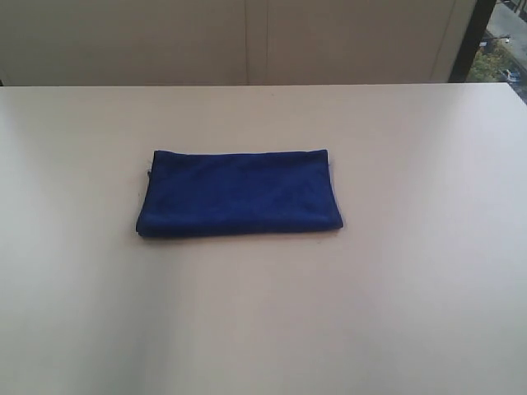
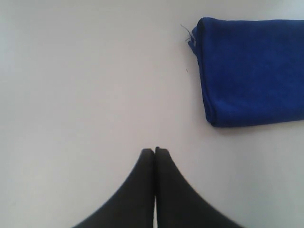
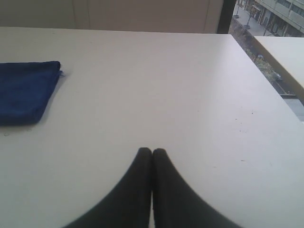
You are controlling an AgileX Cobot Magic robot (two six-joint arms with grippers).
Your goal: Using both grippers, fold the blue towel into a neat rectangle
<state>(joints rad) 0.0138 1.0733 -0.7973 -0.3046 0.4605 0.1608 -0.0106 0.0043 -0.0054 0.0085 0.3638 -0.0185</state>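
The blue towel [image 1: 239,192] lies folded into a flat rectangle at the middle of the white table [image 1: 395,288]. No arm shows in the exterior view. In the left wrist view my left gripper [image 2: 155,150] is shut, empty, hovering over bare table apart from the blue towel [image 2: 251,71], whose frayed corner with a small tag points away from it. In the right wrist view my right gripper [image 3: 152,151] is shut with nothing in it, and one end of the blue towel [image 3: 26,90] lies well off to its side.
The table's far edge meets a beige wall [image 1: 247,41]. Its right edge [image 3: 266,76] runs beside a window [image 3: 275,14] with a street outside.
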